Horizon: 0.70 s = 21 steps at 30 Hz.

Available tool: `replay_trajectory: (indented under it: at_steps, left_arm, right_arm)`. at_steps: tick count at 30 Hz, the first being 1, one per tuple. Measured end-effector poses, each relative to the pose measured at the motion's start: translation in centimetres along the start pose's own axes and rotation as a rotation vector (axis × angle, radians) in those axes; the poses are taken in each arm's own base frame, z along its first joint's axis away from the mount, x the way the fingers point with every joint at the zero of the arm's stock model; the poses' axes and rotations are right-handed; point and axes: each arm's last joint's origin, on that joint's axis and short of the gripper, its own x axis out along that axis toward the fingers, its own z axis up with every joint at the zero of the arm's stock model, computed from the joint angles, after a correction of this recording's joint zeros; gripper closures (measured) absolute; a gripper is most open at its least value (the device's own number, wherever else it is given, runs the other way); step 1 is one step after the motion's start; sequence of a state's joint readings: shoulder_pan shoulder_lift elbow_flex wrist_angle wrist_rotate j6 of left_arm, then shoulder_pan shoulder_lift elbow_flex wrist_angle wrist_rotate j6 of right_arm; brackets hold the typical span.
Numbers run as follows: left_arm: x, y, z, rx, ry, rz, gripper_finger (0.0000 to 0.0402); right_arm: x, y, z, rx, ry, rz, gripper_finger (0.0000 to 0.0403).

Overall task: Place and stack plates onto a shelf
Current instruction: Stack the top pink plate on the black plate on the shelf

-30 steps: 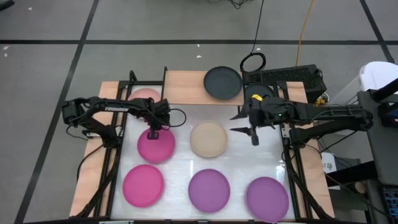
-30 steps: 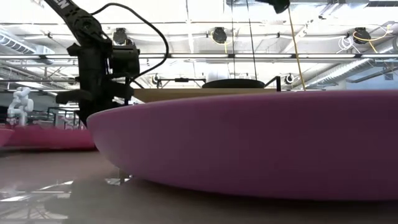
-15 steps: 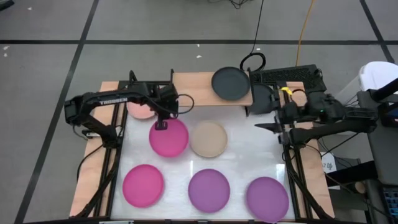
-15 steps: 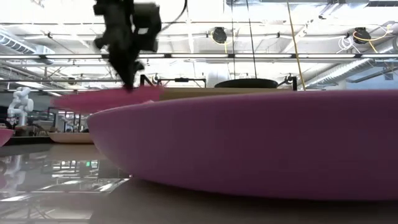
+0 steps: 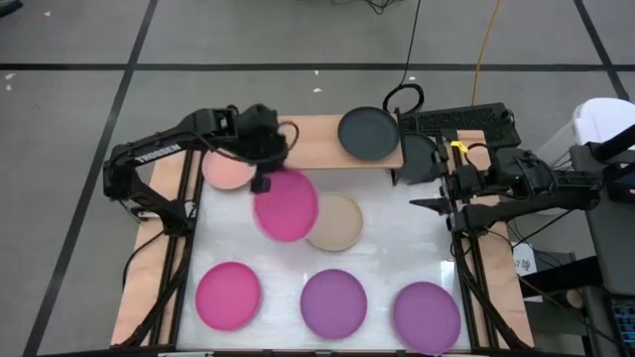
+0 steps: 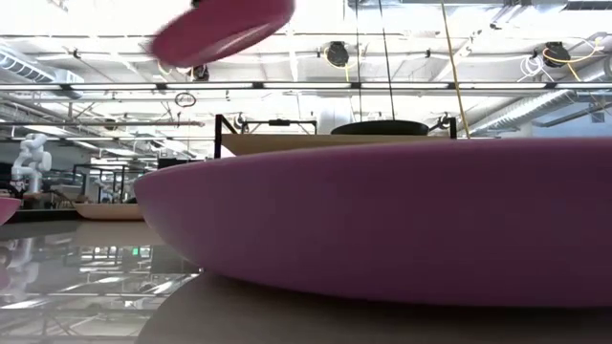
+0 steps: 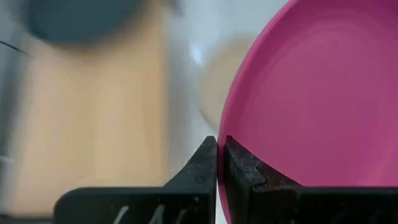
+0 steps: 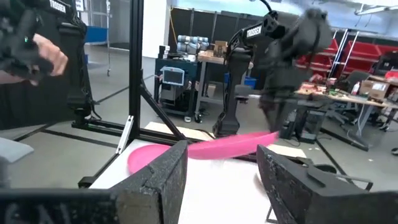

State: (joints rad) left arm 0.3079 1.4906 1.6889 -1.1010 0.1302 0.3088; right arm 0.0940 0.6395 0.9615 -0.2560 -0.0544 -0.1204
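Note:
My left gripper (image 5: 261, 183) is shut on a magenta plate (image 5: 286, 203), raised in the air near the shelf's front edge; the low view shows that plate (image 6: 225, 29) high up. The shelf (image 5: 317, 141), a wooden board on black legs, carries a dark grey plate (image 5: 368, 132) at its right end. A pale pink plate (image 5: 226, 171) lies left of the shelf. The beige plate (image 5: 337, 226) lies flat on the table, partly covered by the raised plate. My right gripper (image 5: 427, 203) is open at the table's right edge, touching nothing. My left gripper (image 7: 221, 149) pinches the magenta plate's rim (image 7: 226, 127) between its two fingers, at the edge toward the table's left. The plate is lifted clear of the table and stretches away from the fingers, tilted with its free side lower in the low view.
A second magenta plate (image 5: 228, 295) and two purple plates (image 5: 333, 302) (image 5: 427, 315) lie along the near edge; one purple plate (image 6: 382, 220) fills the low view. A black keyboard (image 5: 456, 124) sits right of the shelf. A person's hand (image 8: 53, 59) shows beyond the table.
My left gripper has lifted the magenta plate clear of the table and carried it up, toward the far edge and to the right, toward the shelf; the plate now hangs tilted over the beige plate. My right gripper drew back to the table's right edge, then kept still.

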Motion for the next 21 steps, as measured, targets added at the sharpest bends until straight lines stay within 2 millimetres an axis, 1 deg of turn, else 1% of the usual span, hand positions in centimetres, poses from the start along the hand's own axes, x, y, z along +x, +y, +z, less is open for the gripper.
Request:
replay_trajectory:
  at_steps: [3, 5, 7, 15, 18, 21]
  left_arm:
    - [-1.3, 2.0, 1.9, -0.116, -0.189, 0.134, 0.0392]
    - [-1.6, 3.5, 3.2, -0.178, -0.299, 0.178, 0.0392]
    - [-1.3, 5.2, 3.7, -0.224, -0.341, 0.189, 0.0392]
    - [4.1, 11.9, 6.3, -0.364, -0.369, 0.128, 0.0392]
    - [6.2, 14.0, 6.8, -0.392, -0.366, 0.136, 0.0392]
    - [8.1, 16.2, 6.7, -0.447, -0.379, 0.152, 0.0392]
  right_arm:
    - [0.0, 0.0, 0.0, -0.007, -0.003, -0.001, 0.0229]
    - [0.0, 0.0, 0.0, -0.008, -0.005, -0.001, 0.0229]
    - [0.0, 0.0, 0.0, -0.007, -0.005, -0.001, 0.0229]
    - [0.0, 0.0, 0.1, -0.005, -0.005, -0.004, 0.0229]
    - [0.0, 0.0, 0.0, -0.004, -0.005, -0.004, 0.0229]
    - [0.0, 0.0, 0.0, -0.004, -0.005, -0.005, 0.0229]
